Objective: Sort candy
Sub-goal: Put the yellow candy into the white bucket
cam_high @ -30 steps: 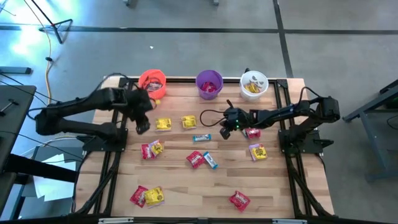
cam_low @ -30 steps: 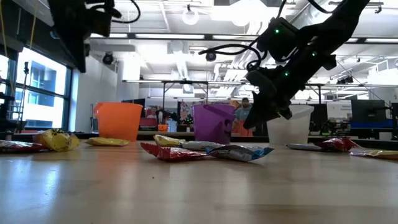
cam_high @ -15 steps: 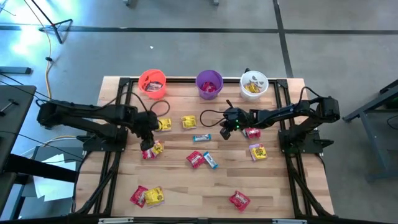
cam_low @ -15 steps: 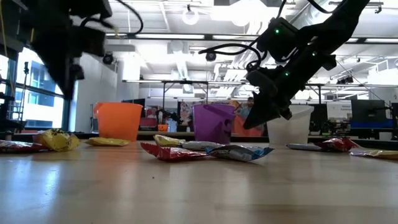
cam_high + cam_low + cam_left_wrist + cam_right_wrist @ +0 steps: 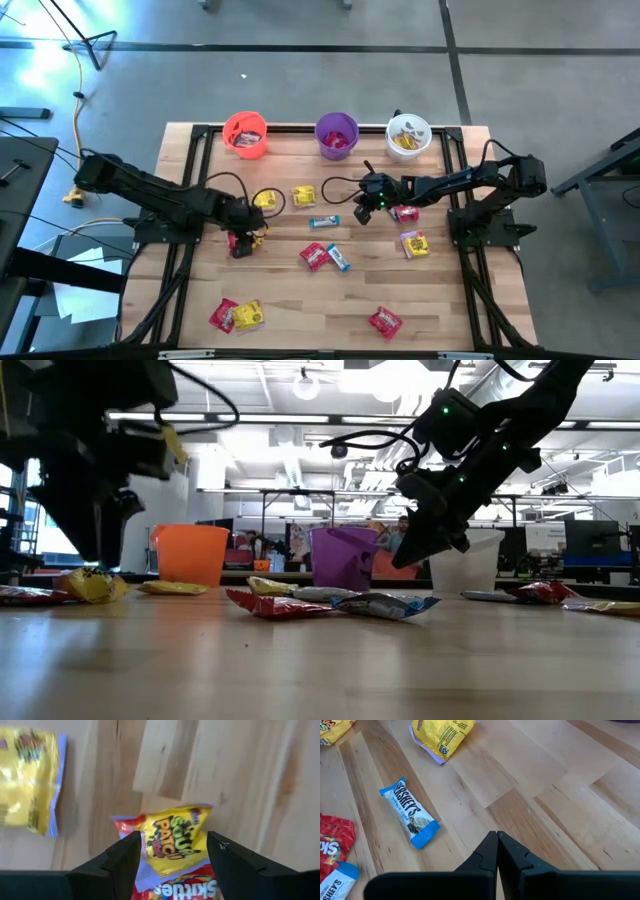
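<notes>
The bench [image 5: 440, 310] is pale wood planks with visible grain and seams, framed by black rails. Along the far edge stand three round plastic cups: an orange-red cup [image 5: 245, 133], a purple cup [image 5: 336, 135] and a white cup [image 5: 408, 136], each already holding some sweets.

The candy is scattered flat all over the planks, crinkly glossy wrappers mostly. The left pincer [image 5: 172, 851] hangs low over the left-middle of the bench with its two dark fingers apart, straddling a yellow packet [image 5: 172, 837] that reads "SOUR PATCH". That packet lies on top of a red packet [image 5: 187, 887] with "Skittles" printed on it. Another yellow packet [image 5: 27, 780] sits just beside them, too blurred to read.

The right pincer [image 5: 497, 851] hovers above the middle of the bench, near the purple cup side, fingers pressed together with nothing between them. Ahead of it lies a slim blue-and-white bar [image 5: 411, 812] marked "HERSHEY'S", flat on the wood, and farther on a yellow packet [image 5: 442, 732] with a crumpled corner. More red and yellow packets lie toward the near edge, like the red one [image 5: 385, 321] near right.
</notes>
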Robot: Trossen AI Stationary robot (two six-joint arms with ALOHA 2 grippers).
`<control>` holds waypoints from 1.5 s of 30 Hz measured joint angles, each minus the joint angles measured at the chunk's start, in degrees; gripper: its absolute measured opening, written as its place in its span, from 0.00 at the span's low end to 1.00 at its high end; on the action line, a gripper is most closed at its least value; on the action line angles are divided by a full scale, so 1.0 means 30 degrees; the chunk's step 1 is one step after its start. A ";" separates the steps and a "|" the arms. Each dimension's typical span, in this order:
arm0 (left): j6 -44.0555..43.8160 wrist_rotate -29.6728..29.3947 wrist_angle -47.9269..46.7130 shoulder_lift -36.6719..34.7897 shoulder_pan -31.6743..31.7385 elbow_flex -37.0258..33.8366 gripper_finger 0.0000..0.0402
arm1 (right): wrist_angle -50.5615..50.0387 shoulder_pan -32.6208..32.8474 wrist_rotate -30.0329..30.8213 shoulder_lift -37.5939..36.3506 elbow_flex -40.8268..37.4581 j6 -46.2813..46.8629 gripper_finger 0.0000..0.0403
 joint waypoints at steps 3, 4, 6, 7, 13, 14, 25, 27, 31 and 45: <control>-0.0741 0.0121 -0.0112 0.1112 0.0009 0.0000 0.53 | -0.0010 0.0000 0.0006 0.0000 0.0000 -0.0020 0.00; -0.0999 0.0121 -0.0073 0.1452 0.0015 0.0000 0.52 | -0.0010 0.0000 0.0006 0.0000 0.0000 -0.0124 0.00; -0.1274 0.0135 0.0058 0.2011 0.0015 0.0000 0.49 | 0.0004 0.0000 0.0006 0.0000 0.0000 -0.0347 0.00; -0.1354 0.0214 0.0219 0.2212 0.0015 0.0012 0.47 | 0.0004 0.0000 0.0013 0.0000 0.0000 -0.0357 0.00; -0.1004 0.0566 0.0391 0.2024 0.0276 0.0030 0.19 | 0.0207 0.0000 0.0006 0.0000 0.0000 -0.0357 0.00; -0.0792 0.0599 0.0305 0.1832 0.0415 0.0043 0.14 | 0.0350 0.0000 0.0006 0.0000 0.0000 -0.0357 0.00; -0.0538 0.5368 0.4349 -0.1032 0.5556 0.1012 0.00 | 0.5443 0.0000 -0.0681 0.0000 0.0000 0.0496 0.00; -0.1013 0.6047 0.6034 -0.1271 0.6686 0.1020 0.01 | 0.6888 0.0000 -0.0936 0.0000 0.0000 0.0884 0.00; -0.2150 0.6788 0.9828 -0.1281 0.8546 0.1020 0.00 | 0.9418 0.0007 -0.1029 0.0000 0.0000 0.1931 0.00; -0.4356 0.1399 1.5362 0.0436 0.9573 0.1540 0.00 | 0.2157 0.0051 0.1816 0.0011 0.6648 -0.0121 0.35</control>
